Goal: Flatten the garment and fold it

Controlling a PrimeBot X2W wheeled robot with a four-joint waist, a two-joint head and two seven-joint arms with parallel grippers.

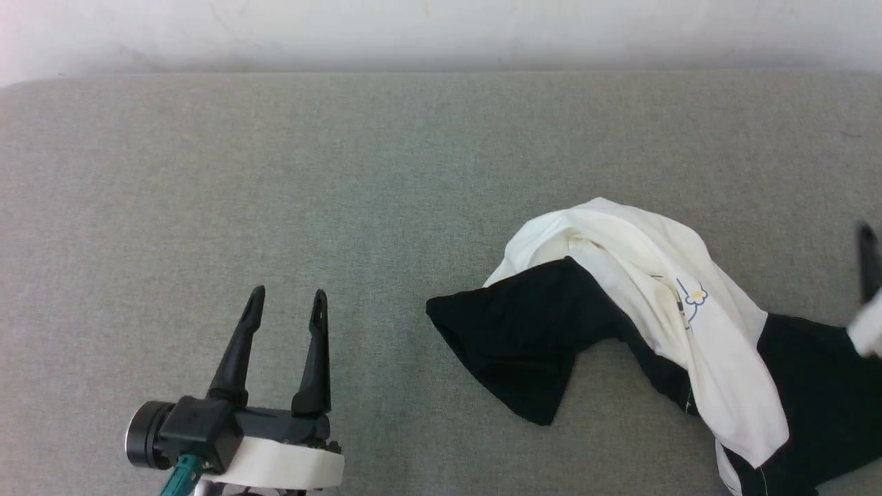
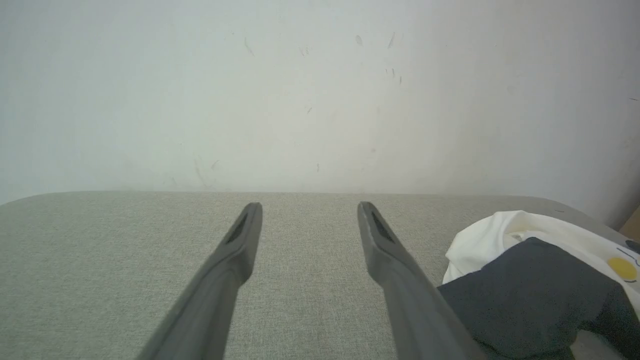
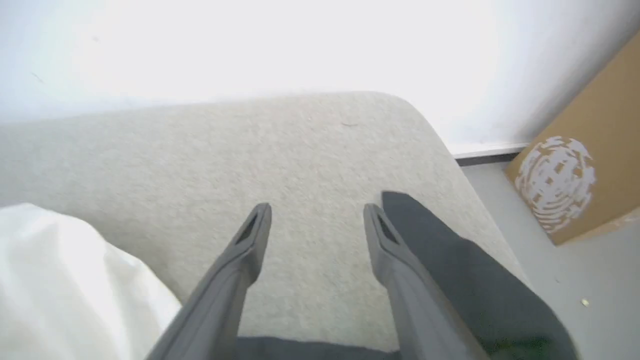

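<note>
Over on the left, the left hand (image 1: 288, 296) sits low above bare grey cloth, its two dark fingers spread apart and pointing away toward the wall (image 1: 441, 27). The worktop (image 1: 275, 172) is covered in a grey weave. The garment (image 1: 661, 275) lies in a crumpled heap to the right, white body bunched up, one black sleeve (image 1: 524, 331) splayed out leftward and a small yellow-and-blue drawing (image 1: 692, 297) showing on a fold. At the far right edge, the right hand (image 1: 867, 269) shows one dark finger above the black cloth.
</note>
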